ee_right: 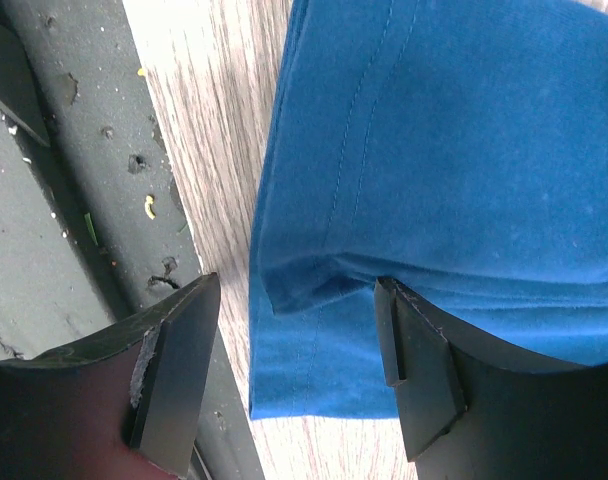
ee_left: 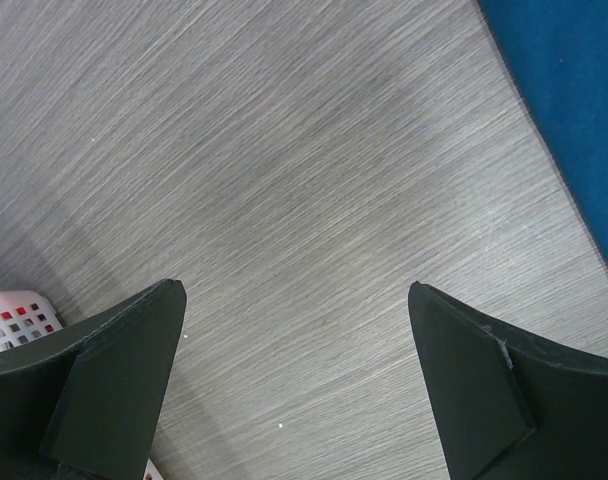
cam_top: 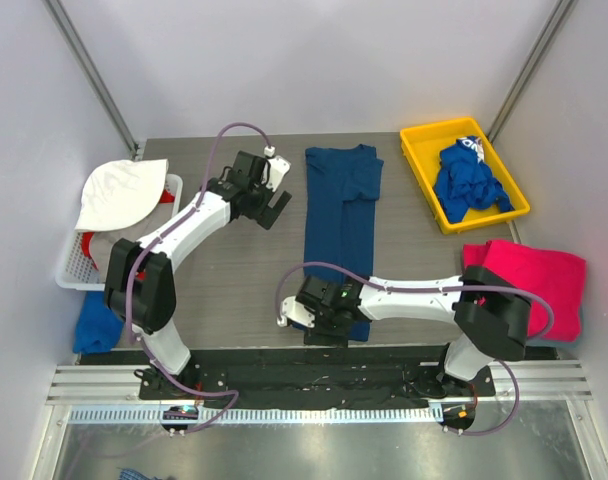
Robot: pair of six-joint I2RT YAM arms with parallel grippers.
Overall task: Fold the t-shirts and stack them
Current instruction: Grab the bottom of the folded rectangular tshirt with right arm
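- The navy tee point(cam_top: 342, 215) is lying mid-surface as a long narrow strip running far to near, with its sides and sleeves turned in. The lengthwise folding is looking done; the crosswise folds are not yet made.
- The right jaws are standing part-way open over its near hem. One finger point(ee_right: 429, 375) is sitting over the cloth and the other over the dark strip point(ee_right: 74, 200) along the near edge. A hem corner is lying between them, with nothing pinched.
- I am reading this as the start of the crosswise fold: taking the near hem to carry it toward the collar.
- The left jaws are hanging wide and empty over the bare surface point(cam_top: 224, 280), just beside the strip's far half.
- The pink tee point(cam_top: 532, 272) is lying flattish at the right edge, partly hidden by the right arm point(cam_top: 414, 298). Its folding is looking finished.
- The royal-blue tee point(cam_top: 466, 182) is sitting crumpled in the bin point(cam_top: 420, 140) at the far right, not yet begun.
- The pink tee is resting on another, so the stacking is begun.
- A basket point(cam_top: 69, 270) at the left is holding white and red items.
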